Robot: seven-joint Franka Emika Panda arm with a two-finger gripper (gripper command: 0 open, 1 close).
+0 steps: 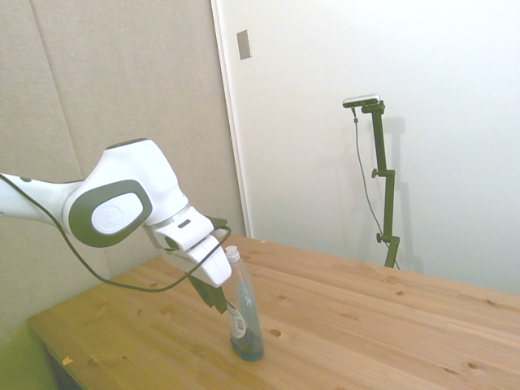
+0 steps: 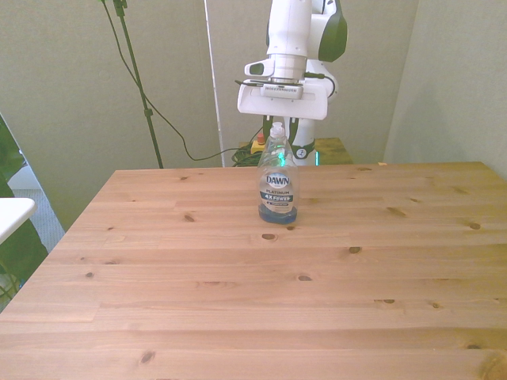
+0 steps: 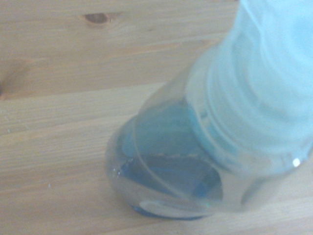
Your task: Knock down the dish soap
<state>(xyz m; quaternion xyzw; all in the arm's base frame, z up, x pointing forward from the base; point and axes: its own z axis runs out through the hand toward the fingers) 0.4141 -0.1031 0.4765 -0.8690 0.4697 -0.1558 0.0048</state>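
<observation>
Toward the table's (image 2: 158,261) far edge, about midway along it, I see the dish soap (image 2: 278,184) standing upright on its base, little blue liquid left at the bottom, so top-light and, I judge, easy to tip. Just behind it hangs the gripper (image 1: 219,302), brought low beside the bottle's body, I think for a sideways shove. Its dark fingers look touching or nearly touching the bottle; whether they're spread or closed I can't tell from here. Nothing is held.
</observation>
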